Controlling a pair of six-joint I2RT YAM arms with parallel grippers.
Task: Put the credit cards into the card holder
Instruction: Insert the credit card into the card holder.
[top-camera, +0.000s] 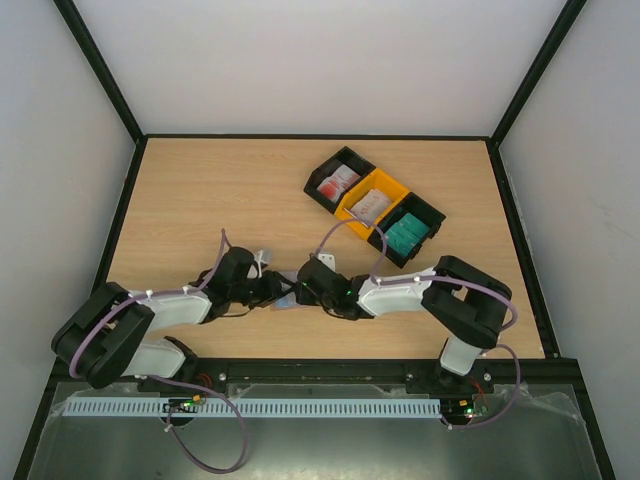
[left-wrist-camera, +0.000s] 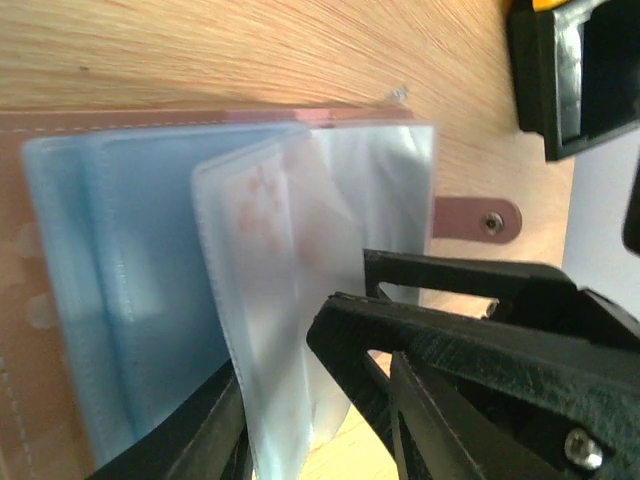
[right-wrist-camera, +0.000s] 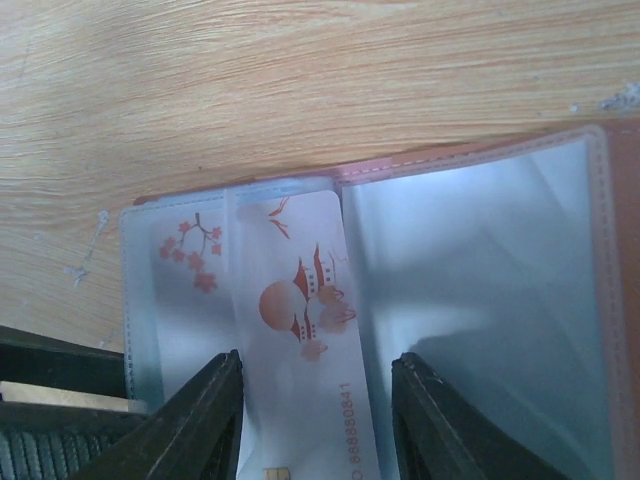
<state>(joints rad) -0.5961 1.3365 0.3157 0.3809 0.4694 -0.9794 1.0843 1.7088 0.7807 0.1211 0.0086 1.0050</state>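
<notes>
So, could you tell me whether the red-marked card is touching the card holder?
Touching. The right wrist view shows the red-marked card lying only partly inside a clear sleeve of the card holder, its left part under the plastic.

Bare table (top-camera: 200, 190) far left; trays (top-camera: 395, 181) far right; left arm (top-camera: 170, 305) close beside right arm (top-camera: 400, 295) near centre

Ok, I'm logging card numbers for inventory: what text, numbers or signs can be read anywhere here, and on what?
"668880841", approximate, small print along the edge after what looks like an "O": on the white credit card with red pagoda art, lying at the card holder's clear sleeve.
Cards in the trays: red marks only, too small to read.
Left wrist view: blurred red smudges, unreadable.
No other text.
</notes>
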